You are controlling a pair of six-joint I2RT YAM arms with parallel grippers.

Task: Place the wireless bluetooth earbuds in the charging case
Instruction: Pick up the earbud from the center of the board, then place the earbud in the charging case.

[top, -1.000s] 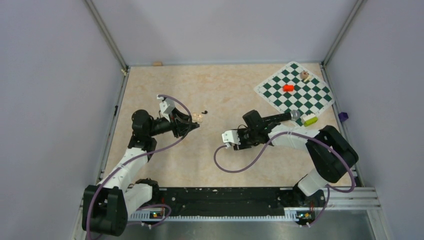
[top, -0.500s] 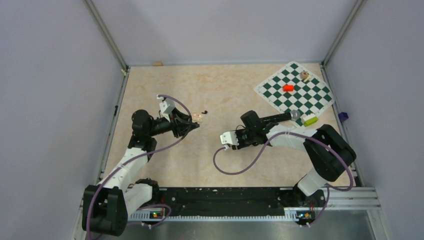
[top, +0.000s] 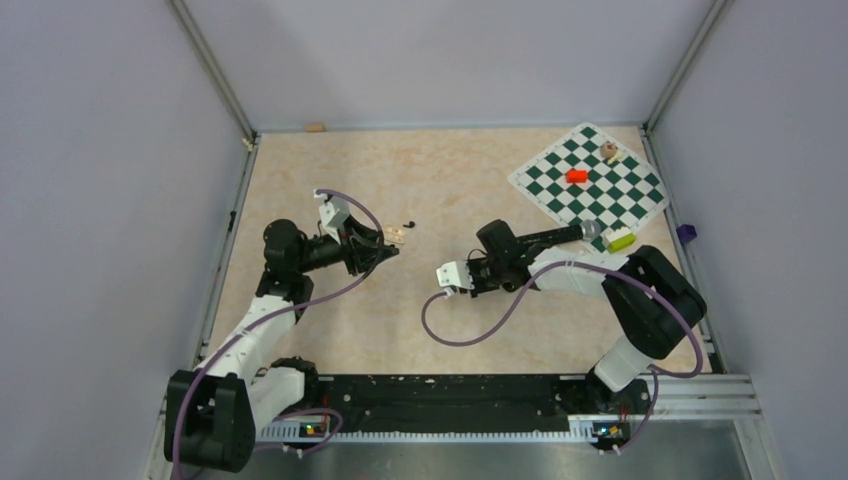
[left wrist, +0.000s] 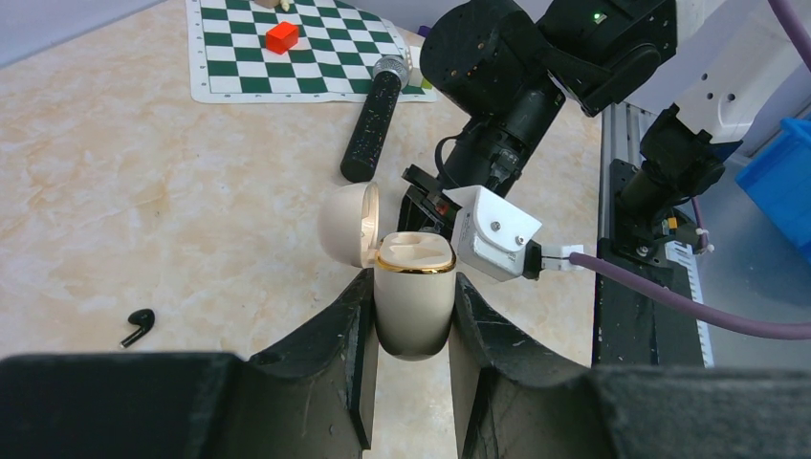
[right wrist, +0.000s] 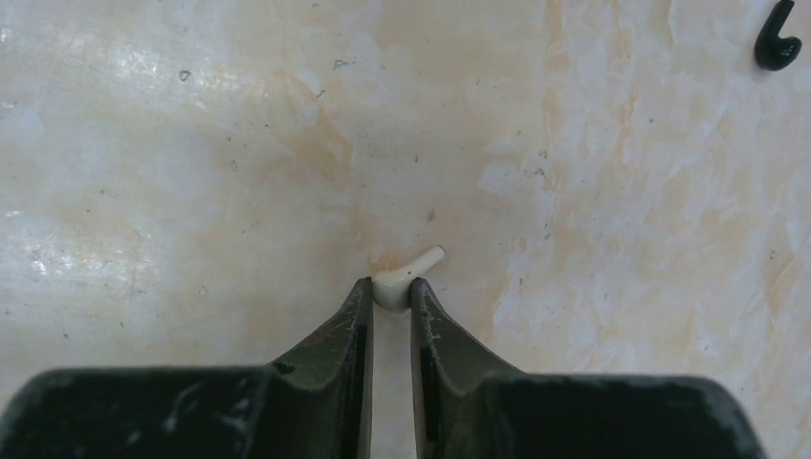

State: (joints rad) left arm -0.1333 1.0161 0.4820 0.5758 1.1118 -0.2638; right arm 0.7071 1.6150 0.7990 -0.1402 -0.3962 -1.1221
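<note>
The bench (top: 450,170) carries everything. The left pincer (left wrist: 411,282), left of centre, grasps the open cream case (left wrist: 413,316). The right pincer (right wrist: 390,284), mid-bench, pinches a cream bud (right wrist: 409,267). A black bud (right wrist: 777,43) lies just right of the case.

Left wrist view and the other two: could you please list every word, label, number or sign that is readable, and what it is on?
No readable text in any view. The cream charging case shows no lettering, the chessboard mat has squares only, and the black cylinder and the white housing behind the case carry no legible marks.
</note>
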